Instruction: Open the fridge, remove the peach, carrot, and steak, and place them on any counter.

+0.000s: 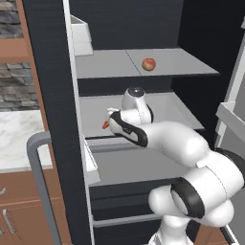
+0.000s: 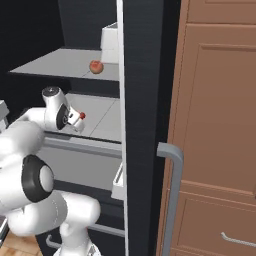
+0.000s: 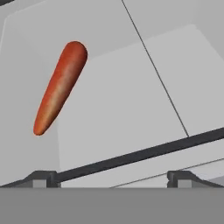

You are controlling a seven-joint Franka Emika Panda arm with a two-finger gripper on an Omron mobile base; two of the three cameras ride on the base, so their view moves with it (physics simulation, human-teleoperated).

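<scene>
A: Arm pose? The arm [image 1: 191, 158] is rising from the base, bending at a big elbow and reaching forward and left into the open fridge [image 1: 52, 95]. The wrist is sitting over the middle shelf [image 1: 167, 107], close to that shelf's front edge.

B: Agreed. In the right base view the hand is tilted downward over the same shelf, pointing toward the shelf's right side. Gripper [image 3: 111, 177]: in the hand view, two dark finger tips [image 3: 41, 178] are showing low in the picture, far apart. Jaws are standing spread wide, nothing between them.

A: Carrot [image 3: 59, 87]? It is lying on the middle shelf, ahead of the fingers and off toward the left tip's side, not touching either. Orange-red, smooth, tapered; thick rounded end pointing away from the hand, narrow end nearer. It is slanting across the shelf.

B: In the left base view only a small orange tip is peeking out at the hand's left, near the shelf's front left corner. In the right base view a red dot is showing at the end of the hand; cannot tell whether that is the carrot.

A: Peach [image 1: 149, 63]: sitting on the upper shelf [image 1: 110, 62], near its front edge, roughly mid-width. Round, pinkish-orange, paler patch on one side. Well apart from the hand.

B: Both doors are standing open. A marble counter [image 1: 19, 139] is lying left of the fridge.
</scene>
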